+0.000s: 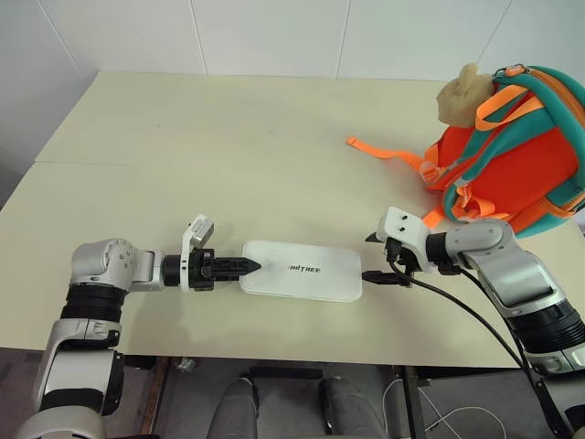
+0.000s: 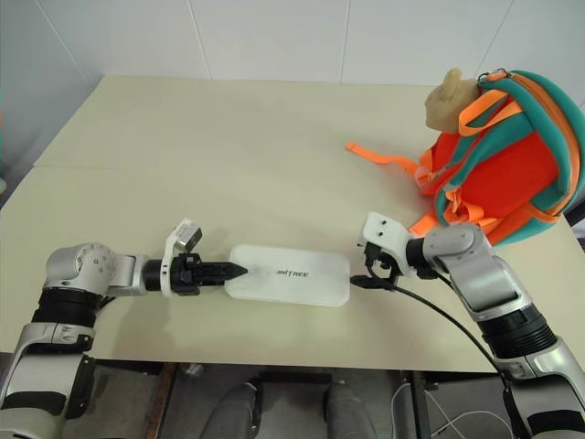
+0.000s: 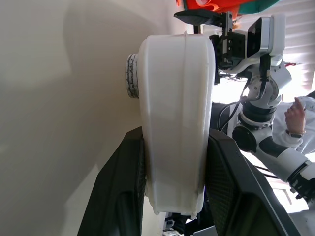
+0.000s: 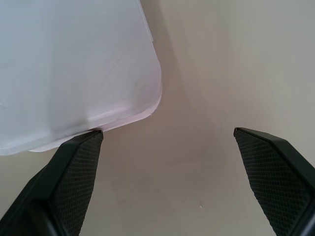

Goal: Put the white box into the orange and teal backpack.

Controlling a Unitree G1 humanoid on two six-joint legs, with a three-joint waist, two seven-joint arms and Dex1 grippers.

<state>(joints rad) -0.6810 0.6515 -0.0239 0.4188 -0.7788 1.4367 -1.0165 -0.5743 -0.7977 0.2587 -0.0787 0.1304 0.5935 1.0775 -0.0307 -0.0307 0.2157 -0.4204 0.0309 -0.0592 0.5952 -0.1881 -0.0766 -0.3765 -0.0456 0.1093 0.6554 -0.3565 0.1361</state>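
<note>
**Grasp stage: white box clamped at one end, not yet lifted**

The left gripper (image 1: 249,267) is closed on the left end of the white box (image 1: 302,270), which lies flat near the table's (image 1: 183,155) front edge. The right gripper (image 1: 379,258) stands wide open just beside the box's right end, holding nothing. The orange and teal backpack (image 1: 512,151) sits at the back right corner. Next, the right gripper likely needs a hold before lifting.

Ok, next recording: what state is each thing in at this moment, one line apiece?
Flat white plastic box: lying flat on the table, one end between the left gripper's fingers.
Orange and teal fabric backpack: resting on the table, apart from the box.
Left gripper: closed on the box's end.
Right gripper: open, at the box's other end, holding nothing.
</note>
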